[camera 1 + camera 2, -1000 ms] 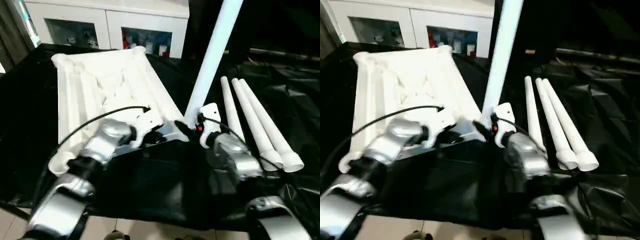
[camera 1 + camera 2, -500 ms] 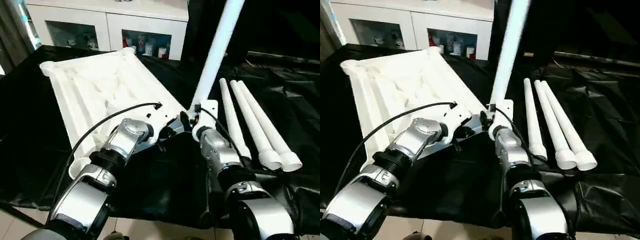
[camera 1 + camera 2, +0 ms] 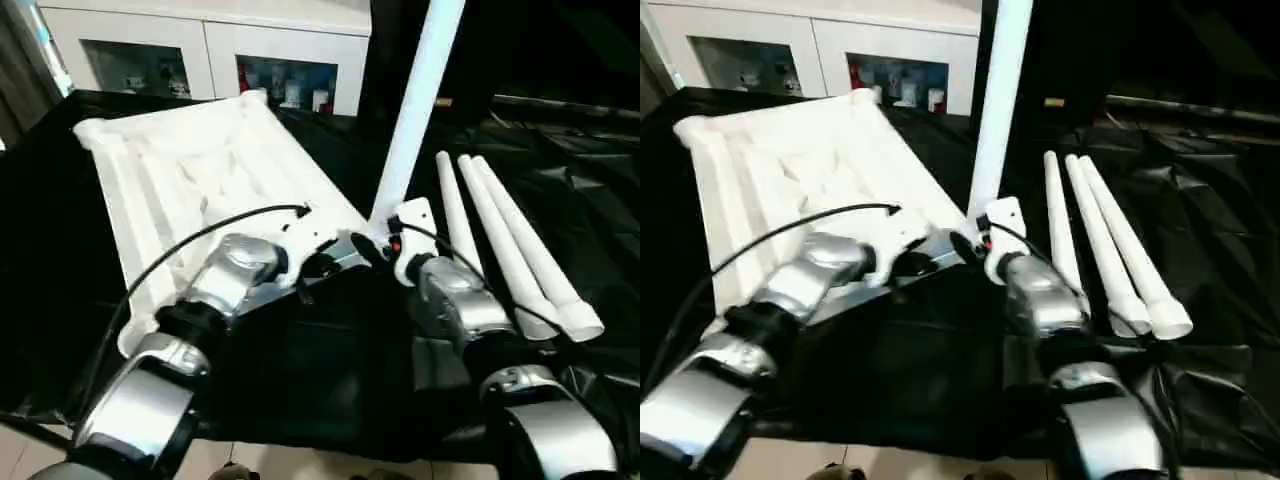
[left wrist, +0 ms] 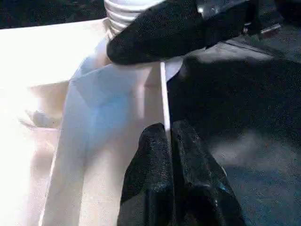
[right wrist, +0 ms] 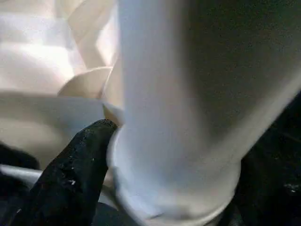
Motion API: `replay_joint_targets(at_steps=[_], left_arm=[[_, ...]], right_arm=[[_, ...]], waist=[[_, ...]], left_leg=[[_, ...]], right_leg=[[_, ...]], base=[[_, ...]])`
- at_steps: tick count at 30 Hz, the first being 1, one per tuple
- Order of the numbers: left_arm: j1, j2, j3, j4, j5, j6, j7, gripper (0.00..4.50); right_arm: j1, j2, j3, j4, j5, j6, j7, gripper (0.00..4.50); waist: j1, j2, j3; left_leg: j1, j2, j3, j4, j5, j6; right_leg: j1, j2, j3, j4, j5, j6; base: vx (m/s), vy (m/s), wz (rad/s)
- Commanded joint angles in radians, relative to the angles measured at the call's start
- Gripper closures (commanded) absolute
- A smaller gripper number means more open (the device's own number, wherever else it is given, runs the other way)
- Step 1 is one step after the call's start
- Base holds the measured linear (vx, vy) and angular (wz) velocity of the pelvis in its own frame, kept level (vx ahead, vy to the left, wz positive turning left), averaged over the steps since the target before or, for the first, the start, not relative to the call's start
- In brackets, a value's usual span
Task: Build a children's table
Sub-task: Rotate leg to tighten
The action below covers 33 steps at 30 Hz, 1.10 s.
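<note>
The right gripper (image 3: pixel 378 246) grips the standing leg (image 3: pixel 413 110) at the tabletop's (image 3: pixel 190 170) near right corner. The left gripper (image 4: pixel 170 136), pressed together, pinches the tabletop's rim just left.

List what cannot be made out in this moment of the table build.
- Upright leg: its top end is cut off by the upper edge of both eye views.
- Its foot in the tabletop corner socket: hidden behind the right tool in the eye views; the right wrist view is too close to show how deep it sits.
- Cabinet contents: too small.
- Near ends of the three loose legs: partly behind the right forearm.
</note>
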<state>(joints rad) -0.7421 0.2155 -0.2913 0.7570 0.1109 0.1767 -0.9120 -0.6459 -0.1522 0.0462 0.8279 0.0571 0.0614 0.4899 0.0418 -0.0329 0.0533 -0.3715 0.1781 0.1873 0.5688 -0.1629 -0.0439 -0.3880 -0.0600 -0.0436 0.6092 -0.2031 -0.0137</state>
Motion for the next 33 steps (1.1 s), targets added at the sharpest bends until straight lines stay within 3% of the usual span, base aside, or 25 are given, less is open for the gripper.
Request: replay_joint_targets(at_steps=[1, 9, 15, 20, 24, 26, 27, 29, 32, 33], left_arm=[[0.034, 0.005, -0.006, 0.004, -0.033, -0.027, -0.044, 4.5], [0.1, 0.071, -0.013, -0.087, -0.059, -0.058, -0.175, 4.5], [0.126, 0.088, -0.008, -0.118, -0.061, -0.055, -0.199, 4.5], [0.135, 0.095, -0.009, -0.131, -0.061, -0.051, -0.205, 4.5], [0.125, 0.085, 0.003, -0.118, -0.048, -0.015, -0.155, 4.5], [0.102, 0.061, 0.018, -0.082, -0.028, 0.018, -0.067, 4.5], [0.096, 0.054, 0.022, -0.072, -0.024, 0.027, -0.044, 4.5], [0.043, -0.008, 0.049, 0.011, -0.002, 0.076, 0.118, 4.5], [0.014, -0.045, 0.058, 0.056, 0.007, 0.092, 0.192, 4.5], [0.001, -0.066, 0.062, 0.077, 0.007, 0.094, 0.225, 4.5]], right_arm=[[0.015, -0.023, 0.01, -0.033, -0.01, 0.02, 0.042, 0.86], [0.082, -0.088, 0.038, -0.174, 0.034, 0.063, 0.222, 0.86], [0.104, -0.088, 0.037, -0.214, 0.045, 0.083, 0.241, 1.55], [0.117, -0.086, 0.036, -0.236, 0.054, 0.098, 0.253, 1.75], [0.129, -0.051, -0.001, -0.223, 0.062, 0.105, 0.166, 1.78], [0.121, -0.006, -0.056, -0.169, 0.069, 0.111, 0.02, 1.78], [0.119, 0.004, -0.068, -0.155, 0.07, 0.112, -0.014, 1.78], [0.097, 0.075, -0.124, -0.055, 0.076, 0.102, -0.23, 1.78], [0.075, 0.12, -0.149, 0.002, 0.086, 0.098, -0.33, 1.78], [0.06, 0.143, -0.154, 0.032, 0.089, 0.093, -0.371, 1.78]], waist=[[0.006, -0.002, -0.059], [0.009, -0.001, -0.054], [0.007, 0.0, -0.057], [0.009, -0.001, -0.058], [0.008, -0.002, -0.056], [0.005, -0.001, -0.053], [0.003, -0.001, -0.051], [-0.002, 0.002, -0.049], [-0.001, 0.003, -0.051], [-0.004, 0.004, -0.048]], left_leg=[[0.011, 0.055, -0.019, -0.058, -0.197, 0.056], [0.015, 0.06, -0.018, -0.063, -0.25, 0.038], [0.015, 0.059, -0.017, -0.061, -0.228, 0.033], [0.015, 0.058, -0.016, -0.06, -0.214, 0.038], [0.015, 0.057, -0.015, -0.06, -0.211, 0.035], [0.018, 0.058, -0.015, -0.062, -0.236, 0.022], [0.024, 0.057, -0.018, -0.065, -0.281, 0.0], [0.028, 0.057, -0.017, -0.067, -0.307, -0.02], [0.03, 0.057, -0.022, -0.067, -0.341, -0.033], [0.034, 0.055, -0.023, -0.07, -0.371, -0.04]], right_leg=[[0.041, -0.087, 0.047, -0.075, -0.11, -0.238], [0.036, -0.088, 0.049, -0.081, -0.191, -0.229], [0.035, -0.086, 0.051, -0.076, -0.158, -0.231], [0.037, -0.086, 0.051, -0.075, -0.147, -0.231], [0.035, -0.086, 0.051, -0.075, -0.153, -0.23], [0.03, -0.086, 0.052, -0.08, -0.199, -0.224], [0.025, -0.087, 0.051, -0.088, -0.285, -0.21], [0.017, -0.086, 0.053, -0.092, -0.327, -0.198], [0.018, -0.089, 0.052, -0.098, -0.362, -0.18], [0.012, -0.086, 0.052, -0.102, -0.376, -0.171]], base=[[0.0, 0.0, 0.0], [0.0, 0.0, 0.0], [0.0, 0.0, 0.0], [0.0, 0.0, 0.0], [0.0, 0.0, 0.0], [0.0, 0.0, 0.0], [0.0, 0.0, 0.0], [0.0, 0.0, 0.0], [0.0, 0.0, 0.0], [0.0, 0.0, 0.0]])
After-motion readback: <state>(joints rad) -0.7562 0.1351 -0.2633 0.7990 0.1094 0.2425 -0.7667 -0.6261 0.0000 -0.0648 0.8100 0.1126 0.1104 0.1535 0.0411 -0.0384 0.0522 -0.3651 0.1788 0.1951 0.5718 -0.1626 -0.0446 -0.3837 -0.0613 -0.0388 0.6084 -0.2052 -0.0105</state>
